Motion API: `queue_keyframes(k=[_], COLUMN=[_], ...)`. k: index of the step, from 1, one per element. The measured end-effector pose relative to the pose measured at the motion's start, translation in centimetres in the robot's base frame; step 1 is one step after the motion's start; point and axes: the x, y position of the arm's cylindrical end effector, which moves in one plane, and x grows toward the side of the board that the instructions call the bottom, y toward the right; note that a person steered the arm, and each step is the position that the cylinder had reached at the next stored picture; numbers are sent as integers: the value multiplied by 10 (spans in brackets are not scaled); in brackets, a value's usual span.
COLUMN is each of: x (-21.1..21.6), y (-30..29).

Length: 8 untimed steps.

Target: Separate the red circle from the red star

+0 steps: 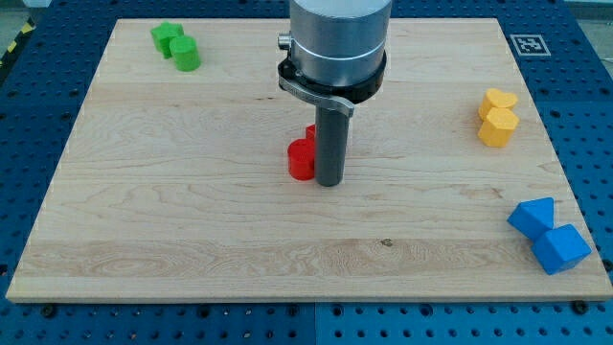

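My tip has nothing to hold with and rests near the board's middle, touching the right side of the red circle, while the red star peeks out just behind, farther back.

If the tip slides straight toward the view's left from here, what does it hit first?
My tip sits right beside the red circle, so it would meet that first, almost at once. The red star lies behind, mostly hidden by the rod.
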Motion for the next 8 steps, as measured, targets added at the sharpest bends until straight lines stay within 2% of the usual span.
queue_keyframes(k=[3, 6, 7, 8], x=[29, 30, 40, 50], y=[-7, 6, -15, -64])
